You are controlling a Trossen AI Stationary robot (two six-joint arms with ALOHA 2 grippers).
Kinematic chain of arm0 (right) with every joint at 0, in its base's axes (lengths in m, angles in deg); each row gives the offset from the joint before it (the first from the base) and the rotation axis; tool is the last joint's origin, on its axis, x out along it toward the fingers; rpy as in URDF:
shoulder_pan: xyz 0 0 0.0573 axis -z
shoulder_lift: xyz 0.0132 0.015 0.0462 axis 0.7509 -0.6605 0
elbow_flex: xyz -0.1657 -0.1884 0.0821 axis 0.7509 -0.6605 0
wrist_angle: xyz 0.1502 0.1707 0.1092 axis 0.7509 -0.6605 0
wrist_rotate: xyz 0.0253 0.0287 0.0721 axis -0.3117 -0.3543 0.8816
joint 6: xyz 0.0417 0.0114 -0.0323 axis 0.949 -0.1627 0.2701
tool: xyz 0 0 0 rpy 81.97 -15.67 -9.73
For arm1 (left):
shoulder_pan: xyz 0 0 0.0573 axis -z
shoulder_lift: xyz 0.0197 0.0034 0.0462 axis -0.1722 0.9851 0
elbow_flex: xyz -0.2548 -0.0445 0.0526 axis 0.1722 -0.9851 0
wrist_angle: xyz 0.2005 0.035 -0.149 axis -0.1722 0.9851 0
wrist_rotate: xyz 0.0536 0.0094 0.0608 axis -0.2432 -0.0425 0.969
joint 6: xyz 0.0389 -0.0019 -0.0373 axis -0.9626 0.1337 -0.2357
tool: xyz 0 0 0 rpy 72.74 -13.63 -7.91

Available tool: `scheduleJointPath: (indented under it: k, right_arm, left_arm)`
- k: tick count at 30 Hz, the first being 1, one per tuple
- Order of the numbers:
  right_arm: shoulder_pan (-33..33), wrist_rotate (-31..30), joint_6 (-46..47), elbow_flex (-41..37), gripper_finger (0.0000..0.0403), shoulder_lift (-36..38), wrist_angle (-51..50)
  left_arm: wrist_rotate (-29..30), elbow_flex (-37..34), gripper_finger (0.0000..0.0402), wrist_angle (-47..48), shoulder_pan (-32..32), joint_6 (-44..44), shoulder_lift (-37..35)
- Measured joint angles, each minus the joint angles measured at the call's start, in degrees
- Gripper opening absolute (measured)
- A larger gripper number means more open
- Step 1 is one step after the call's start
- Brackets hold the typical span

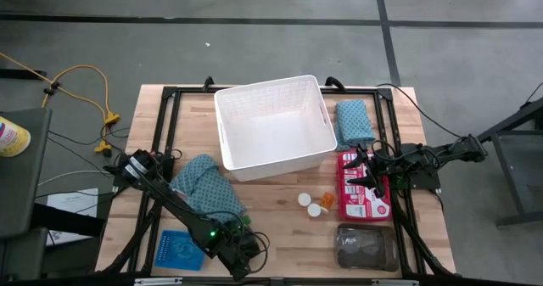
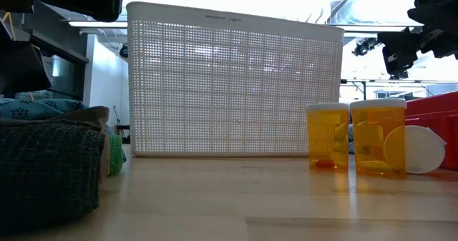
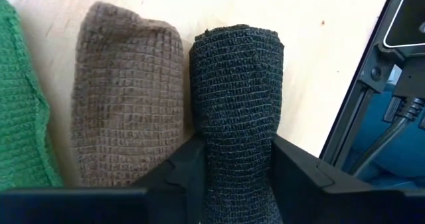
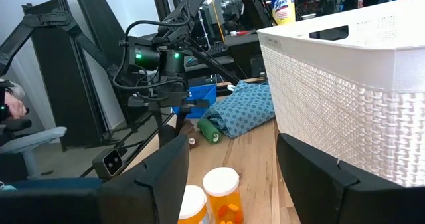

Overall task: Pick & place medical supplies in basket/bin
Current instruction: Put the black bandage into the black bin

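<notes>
At the table's front edge, the left gripper (image 3: 236,177) pinches a black bandage roll (image 3: 238,104), its lower end hidden between the fingers. The right gripper (image 4: 232,177) hovers open and empty near the table's right edge, beside the white basket (image 4: 358,84).

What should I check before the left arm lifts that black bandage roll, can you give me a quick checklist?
1. Left gripper around the black bandage roll: ok, a finger on each side, pinching it.
2. Only one roll caught: ok, the brown roll lies beside it, outside the fingers, though touching it.
3. Grip fully closed: no, the roll keeps the fingers apart.
4. White basket free to receive: ok, it looks empty in the high view.
5. Right gripper out of the way: ok, it hangs open over the red package.
6. Path to the basket: cannot tell, the teal cloth lies in between.
</notes>
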Motion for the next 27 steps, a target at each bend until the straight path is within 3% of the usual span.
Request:
scheduleJointPath:
  k: [11,17,27]
  right_arm:
    - [0.0,0.0,0.0,0.0,0.0216,0.0,0.0]
    - [0.0,0.0,0.0,0.0,0.0216,0.0,0.0]
    - [0.0,0.0,0.0,0.0,0.0216,0.0,0.0]
  left_arm:
    - [0.2,-0.3,0.0125,0.0,-0.2,-4.3,-4.3]
    - [3.8,-0.2,0.0125,0.0,-0.2,-8.8,-7.4]
    - [4.7,-0.2,0.0125,0.0,-0.4,-8.9,-8.2]
